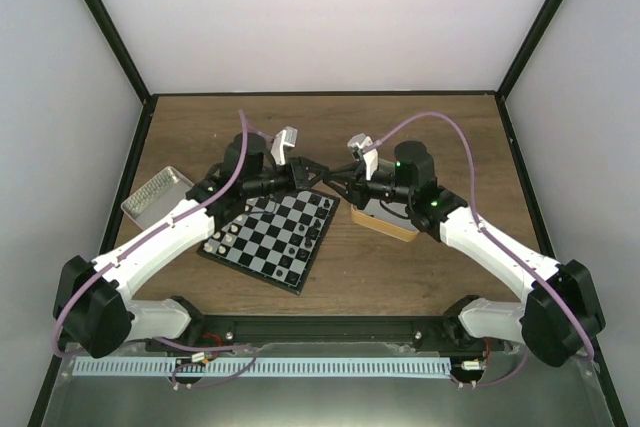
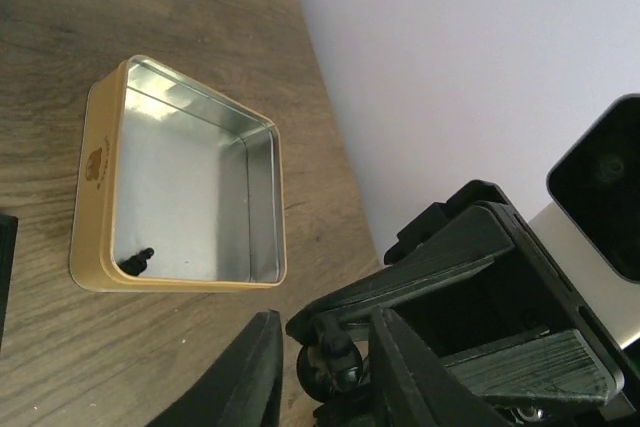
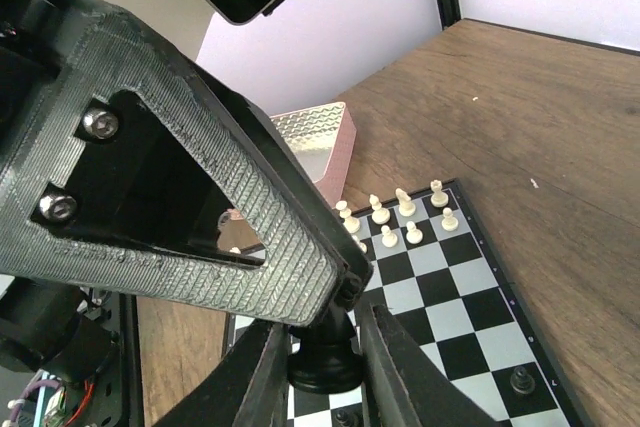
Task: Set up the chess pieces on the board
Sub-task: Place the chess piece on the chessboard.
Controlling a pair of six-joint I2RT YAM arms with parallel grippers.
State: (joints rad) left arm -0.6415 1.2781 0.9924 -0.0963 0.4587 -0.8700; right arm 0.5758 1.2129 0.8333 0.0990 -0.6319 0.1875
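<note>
Handover: black chess piece point(image 3: 325, 362) held in mid-air above the far corner of the board point(image 1: 270, 242), which lies on the table point(image 1: 420, 137) left of centre, toward its near edge.
Right hand point(image 3: 323, 342): clenched on the piece.
Left hand point(image 1: 303, 175): jaws narrowed about the same piece from the opposite side; whether they pinch it cannot be told.
Risk, drop: if the right hand lets go before the left truly bites, the piece likely falls and rolls.
Risk, scatter: a fall could topple the white pieces point(image 3: 400, 217) ranked at the board's left corner, or the lone black men point(image 3: 520, 379) standing on squares.
Risk, clash: the fingertips crowd so close that one misjudged push may twist the piece askew.
</note>
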